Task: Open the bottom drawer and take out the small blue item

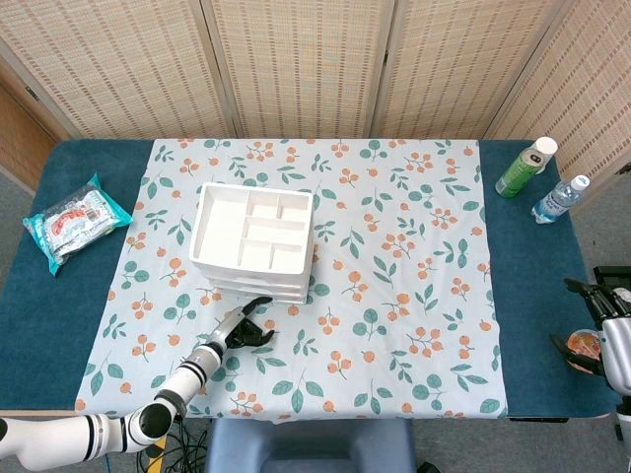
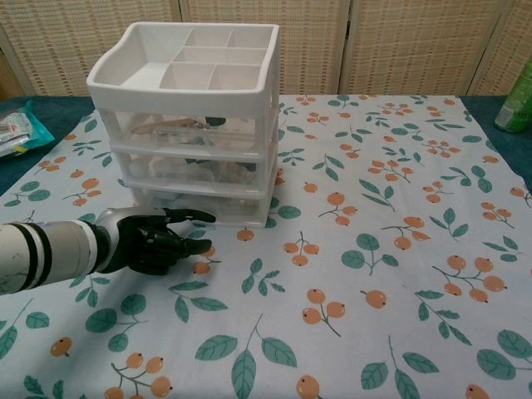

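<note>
A white three-drawer organizer [image 1: 254, 243] [image 2: 193, 125] with a divided top tray stands on the floral cloth. All its clear drawers look closed, and the bottom drawer [image 2: 208, 208] sits at cloth level. No blue item can be made out inside. My left hand [image 1: 244, 332] [image 2: 158, 240] hovers just in front of the bottom drawer, fingers apart and stretched toward its front, holding nothing. Whether a fingertip touches the drawer I cannot tell. My right hand [image 1: 611, 320] hangs off the table's right edge, only partly seen.
A teal snack packet [image 1: 73, 221] lies at the far left. A green bottle [image 1: 525, 168] and a water bottle [image 1: 559, 198] stand at the back right corner. A floral cloth [image 1: 394, 296] covers the table's middle.
</note>
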### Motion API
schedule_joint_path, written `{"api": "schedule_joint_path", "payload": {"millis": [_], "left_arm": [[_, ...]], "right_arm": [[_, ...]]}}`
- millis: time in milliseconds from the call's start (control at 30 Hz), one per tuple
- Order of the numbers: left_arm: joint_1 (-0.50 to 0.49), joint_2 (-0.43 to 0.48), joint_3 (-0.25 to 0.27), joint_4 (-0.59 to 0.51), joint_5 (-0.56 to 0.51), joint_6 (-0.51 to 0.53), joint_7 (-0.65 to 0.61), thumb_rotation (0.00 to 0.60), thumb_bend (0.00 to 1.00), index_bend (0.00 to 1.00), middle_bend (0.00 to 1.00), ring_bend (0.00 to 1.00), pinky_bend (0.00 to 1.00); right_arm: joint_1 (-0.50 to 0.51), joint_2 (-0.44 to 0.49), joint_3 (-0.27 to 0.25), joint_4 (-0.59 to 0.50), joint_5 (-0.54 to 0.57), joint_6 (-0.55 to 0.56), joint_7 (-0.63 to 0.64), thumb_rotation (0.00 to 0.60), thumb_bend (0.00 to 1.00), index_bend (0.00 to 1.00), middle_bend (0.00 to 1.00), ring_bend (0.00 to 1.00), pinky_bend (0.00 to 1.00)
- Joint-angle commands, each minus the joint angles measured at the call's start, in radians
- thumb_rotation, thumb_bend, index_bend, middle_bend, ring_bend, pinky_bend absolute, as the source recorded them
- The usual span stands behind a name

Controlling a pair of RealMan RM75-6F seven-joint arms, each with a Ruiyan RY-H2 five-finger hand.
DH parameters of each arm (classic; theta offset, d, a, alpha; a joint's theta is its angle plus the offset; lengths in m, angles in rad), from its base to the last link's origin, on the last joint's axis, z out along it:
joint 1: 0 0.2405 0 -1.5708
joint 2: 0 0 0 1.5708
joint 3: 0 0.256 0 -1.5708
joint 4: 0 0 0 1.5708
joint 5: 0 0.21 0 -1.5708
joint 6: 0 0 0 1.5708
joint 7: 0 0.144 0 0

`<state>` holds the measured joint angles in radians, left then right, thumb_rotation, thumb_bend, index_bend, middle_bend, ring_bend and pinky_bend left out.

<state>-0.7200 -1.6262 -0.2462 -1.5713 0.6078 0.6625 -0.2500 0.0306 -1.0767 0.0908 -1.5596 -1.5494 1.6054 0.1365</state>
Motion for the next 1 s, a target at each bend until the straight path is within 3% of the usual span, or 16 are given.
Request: {"api": "schedule_joint_path", "payload": {"millis": [33,433,1000], "left_arm": [[0.003,-0.004,-0.008,-0.002,0.006,0.008,-0.006,0.6,0.39,0.0,0.97,1.0,1.0],[-0.005,-0.012,-0.01,0.007,-0.007,0.011,0.006,0.6,0.4,0.15,0.97,1.0,1.0],[0.01,0.027,0.01,-0.044,0.006,0.005,0.016,0.6,0.4,0.19,0.97,1.0,1.0]], "right_arm": [[0.0,0.0,0.0,0.0,0.0,0.0,0.0,0.6,0.21,0.18,0.29,0.26,0.36],[-0.001,-0.001,0.001,0.004,0.004,-0.003,0.004,0.6,0.21,0.18,0.29,0.26,0.36],[0.001,-0.004,0.001,0.002,0.001,-0.005,0.002,0.6,0.21,0.18,0.29,0.26,0.36]]}}
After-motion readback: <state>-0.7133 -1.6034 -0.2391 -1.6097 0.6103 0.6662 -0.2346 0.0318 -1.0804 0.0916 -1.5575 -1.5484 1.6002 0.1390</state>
